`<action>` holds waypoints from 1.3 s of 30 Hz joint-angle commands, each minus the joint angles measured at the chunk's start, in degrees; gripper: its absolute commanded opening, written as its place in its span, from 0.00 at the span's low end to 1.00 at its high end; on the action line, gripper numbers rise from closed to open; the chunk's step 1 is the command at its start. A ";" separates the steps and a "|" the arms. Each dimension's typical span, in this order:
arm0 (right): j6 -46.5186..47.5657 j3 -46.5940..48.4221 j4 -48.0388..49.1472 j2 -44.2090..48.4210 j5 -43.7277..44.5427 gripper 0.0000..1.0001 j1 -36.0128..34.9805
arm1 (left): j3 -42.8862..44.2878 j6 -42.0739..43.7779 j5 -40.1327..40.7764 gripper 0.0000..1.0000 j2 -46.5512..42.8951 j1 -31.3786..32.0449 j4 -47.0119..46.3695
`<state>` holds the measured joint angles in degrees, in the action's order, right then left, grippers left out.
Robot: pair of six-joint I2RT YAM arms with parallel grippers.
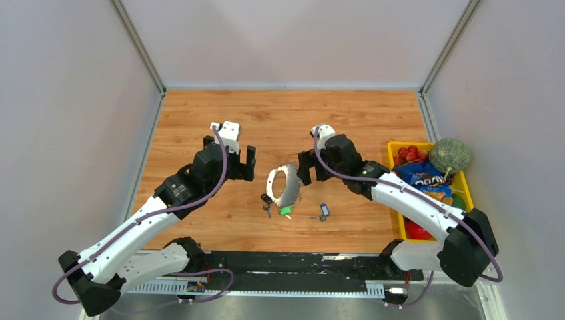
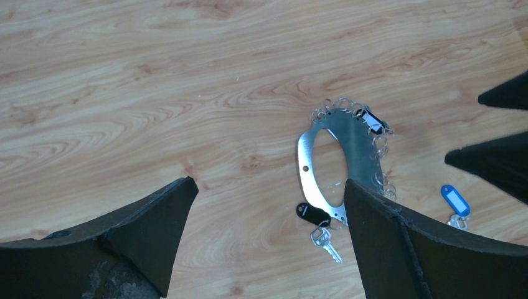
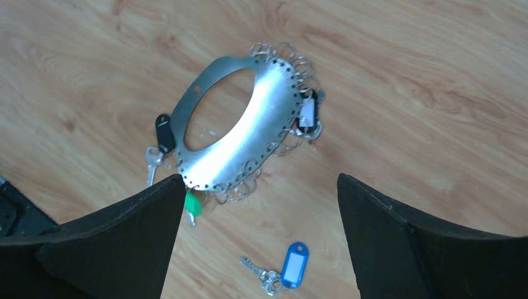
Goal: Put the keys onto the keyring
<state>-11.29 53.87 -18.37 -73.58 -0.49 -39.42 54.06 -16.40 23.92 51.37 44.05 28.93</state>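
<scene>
The keyring [image 1: 292, 189] is a wide silvery hoop edged with small wire rings, lying mid-table; it also shows in the left wrist view [image 2: 304, 163] and the right wrist view [image 3: 261, 118]. A black-tagged key [image 2: 313, 214] and a green-tagged key [image 3: 193, 204] touch its near edge. Another dark tag [image 3: 308, 115] sits at its far edge. A blue-tagged key [image 3: 294, 265] lies loose on the wood, apart from the hoop. My left gripper [image 1: 241, 163] is open and empty, left of the hoop. My right gripper [image 1: 310, 168] is open and empty, right of it.
A yellow bin [image 1: 468, 189] at the right edge holds a melon [image 1: 449, 155], a blue snack bag [image 1: 420, 177] and red items. Grey walls close in the wooden table on three sides. A black rail [image 1: 286, 263] runs along the near edge.
</scene>
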 commanded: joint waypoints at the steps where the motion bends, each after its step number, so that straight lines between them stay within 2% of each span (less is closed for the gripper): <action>1: -2.29 -2.04 2.70 7.42 2.22 0.94 -4.88 | 1.39 -3.41 0.51 1.00 0.27 -0.05 1.16; 4: -1.85 -3.13 1.22 10.82 3.99 0.94 -6.27 | 3.48 -4.71 1.85 1.00 1.20 -0.08 4.09; 7: -0.58 -4.12 -1.21 13.62 5.15 0.94 -6.37 | 2.70 -3.94 -0.88 1.00 0.22 -0.03 4.03; 12: 0.78 -5.71 -4.10 16.05 7.56 0.93 -6.34 | -0.67 -3.80 -6.62 1.00 -1.40 -0.07 -0.78; 17: 1.64 -6.89 -4.84 15.11 11.20 0.91 -7.22 | -1.02 -3.86 -7.66 1.00 1.57 -0.02 -3.47; 23: -1.56 -7.29 -3.60 12.00 12.16 0.84 -8.61 | -1.29 -5.47 -9.07 1.00 4.70 -0.03 -5.24; 31: -3.92 -5.77 0.47 2.79 13.85 0.76 -11.22 | -2.86 -4.28 -7.06 1.00 3.90 -0.03 -6.76; 39: -3.89 -6.01 4.43 -3.78 11.58 0.63 -11.87 | -4.26 -4.78 -8.65 1.00 2.77 -0.04 -8.16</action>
<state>-14.06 46.81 -18.50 -75.96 11.75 -50.89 51.03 -20.93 16.45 56.01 44.05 24.03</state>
